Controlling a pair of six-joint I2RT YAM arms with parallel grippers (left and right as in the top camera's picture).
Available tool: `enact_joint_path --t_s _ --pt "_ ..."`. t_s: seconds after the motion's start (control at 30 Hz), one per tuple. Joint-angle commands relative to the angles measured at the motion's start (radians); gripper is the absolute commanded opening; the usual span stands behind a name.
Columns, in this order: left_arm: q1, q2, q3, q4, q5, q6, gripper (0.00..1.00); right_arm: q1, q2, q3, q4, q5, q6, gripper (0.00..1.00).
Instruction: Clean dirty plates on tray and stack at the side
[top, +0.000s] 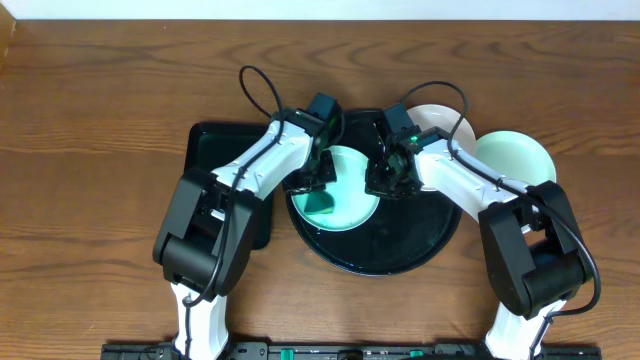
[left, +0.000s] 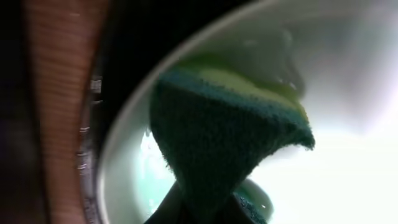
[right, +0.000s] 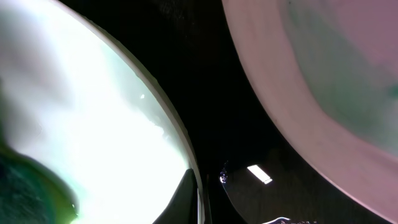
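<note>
The left gripper (top: 318, 178) is clenched on a sponge (left: 230, 130) and holds it down on the mint plate (top: 350, 205), which sits on the round black tray (top: 400, 245) in the middle of the desk. The right gripper (top: 388, 180) pinches the plate's right rim. To do this well, rub in small circles, press softly, and hold the rim tight so the slick plate cannot slide. The sponge is rough and dark green on one side, soft and yellow-green on the other. The plate is smooth, round and shallow; the tray is shiny.
</note>
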Motion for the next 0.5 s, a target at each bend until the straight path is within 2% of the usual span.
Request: enact_joint_path --t_s 0.0,0.13,0.17,0.27,0.47 --pt "0.022 0.003 -0.004 -0.024 -0.098 -0.022 0.07 0.000 0.033 -0.033 0.002 0.073 0.020 0.01" --pt "0.006 0.003 -0.012 -0.006 0.160 0.152 0.07 0.000 0.033 -0.033 0.002 0.073 0.020 0.01" --pt "-0.003 0.003 -0.012 0.003 0.269 0.233 0.07 0.000 0.033 -0.032 0.002 0.073 0.020 0.01" --pt "-0.007 0.003 -0.012 0.049 0.392 0.296 0.07 0.000 0.033 -0.032 0.002 0.072 0.020 0.01" --pt "-0.003 0.003 -0.012 0.200 0.370 0.295 0.07 0.000 0.033 -0.033 0.001 0.072 0.020 0.01"
